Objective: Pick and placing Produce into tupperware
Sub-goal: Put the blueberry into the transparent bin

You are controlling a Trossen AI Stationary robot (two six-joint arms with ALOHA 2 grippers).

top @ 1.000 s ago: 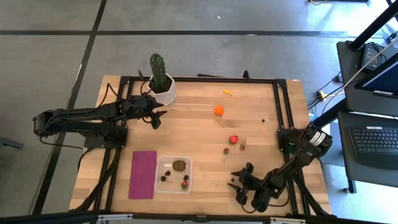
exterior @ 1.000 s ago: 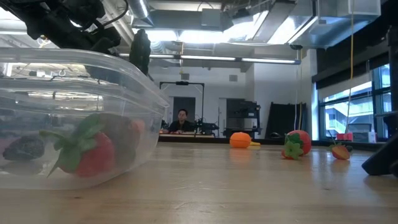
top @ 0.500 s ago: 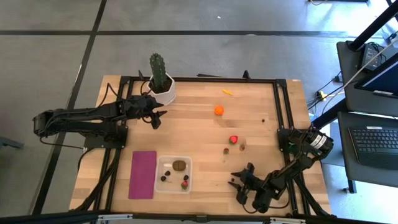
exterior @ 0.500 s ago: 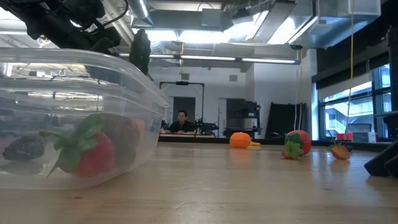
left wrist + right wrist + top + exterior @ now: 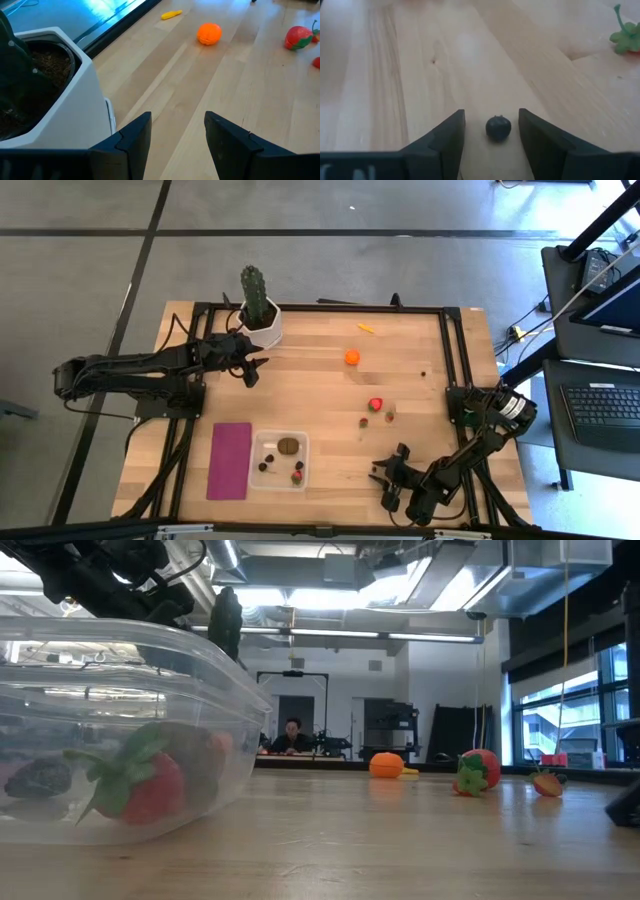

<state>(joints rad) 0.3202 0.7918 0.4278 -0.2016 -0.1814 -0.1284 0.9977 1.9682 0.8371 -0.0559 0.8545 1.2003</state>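
Note:
The clear tupperware (image 5: 280, 460) sits near the table's near edge, next to a magenta rectangle. It holds a brown kiwi (image 5: 288, 445), dark berries and a strawberry (image 5: 130, 785). On the bare wood lie an orange ball (image 5: 352, 357), a thin yellow piece (image 5: 367, 328), a strawberry (image 5: 376, 404) and two small pieces beside it. My right gripper (image 5: 381, 477) is low at the near right and open. Its fingers stand on either side of a tiny dark berry (image 5: 498, 128) without touching it. My left gripper (image 5: 175, 135) is open beside the cactus pot.
The tall green cactus in its white pot (image 5: 258, 308) stands at the far left, close to my left gripper. The magenta rectangle (image 5: 230, 460) lies flat, left of the tub. A black frame rail (image 5: 445, 360) runs along the table's right side. A person sits in the room behind.
My right gripper has eased a little toward the table's near edge and now stands around the dark berry. Nothing else has moved.

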